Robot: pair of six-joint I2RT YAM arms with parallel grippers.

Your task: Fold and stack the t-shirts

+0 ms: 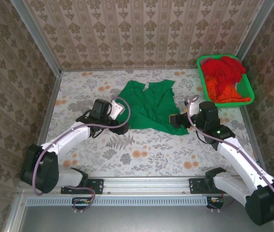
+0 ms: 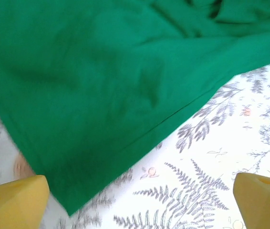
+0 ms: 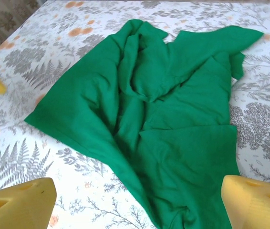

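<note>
1. Spreading step, I am judging: the crumpled dark green cloth t-shirt [image 1: 151,104] is lying centred on the floral table [image 1: 142,154].
2. My left claw [image 2: 140,191] and right claw [image 3: 139,191] are gaping empty at its near corners.
3. Next is calling for pinching those corners.

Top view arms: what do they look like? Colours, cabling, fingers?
Left arm and right arm match: white links, black joints and bases, and a greyish cable looped along each. Left fingers and right fingers are blocky and yellow.
</note>
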